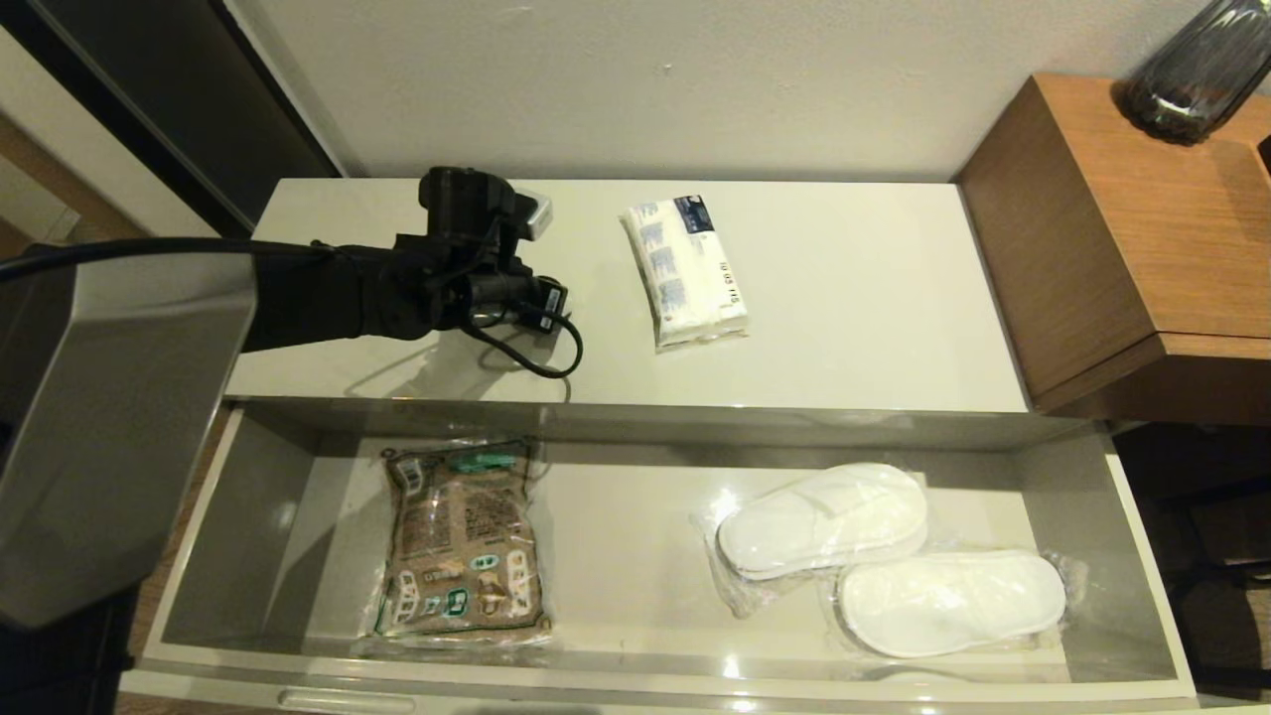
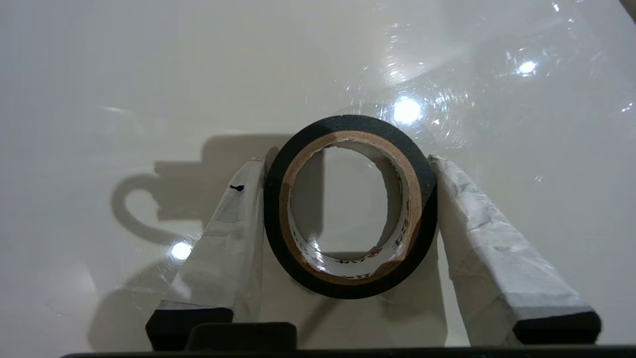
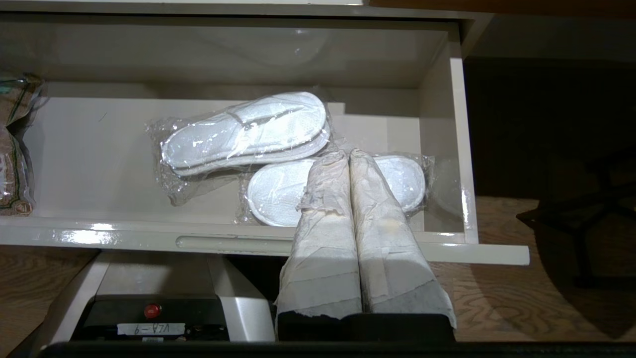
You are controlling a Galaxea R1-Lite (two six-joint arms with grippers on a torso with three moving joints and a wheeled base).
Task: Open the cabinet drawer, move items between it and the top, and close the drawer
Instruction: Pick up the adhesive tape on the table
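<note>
While the left pincer (image 2: 348, 209) brackets the tape roll (image 2: 350, 206) on the top (image 1: 844, 288), fingers touching, grip unclear; head view hides the roll. Right pincer (image 3: 349, 155) clenched over the open drawer (image 1: 635, 685).

Plain pale wall (image 1: 635, 79); brown wooden side table (image 1: 1142, 228) right; wood floor (image 3: 497, 298).

- glossy off-white cabinet top (image 1: 854, 298), drawer front (image 1: 596, 700) same colour
- wide drawer (image 1: 288, 516): grey-beige inside
- small tape roll (image 2: 350, 206): black outside, brown cardboard core
- white tissue pack (image 1: 685, 270) with blue print
- white slippers in clear plastic wrap (image 1: 884, 556)
- flat pouch (image 1: 462, 541): brown, green-and-white pattern
- wooden side table (image 1: 1132, 228): brown
- left gripper (image 2: 348, 164) fingers (image 2: 233, 238): off-white wrap, black bases
</note>
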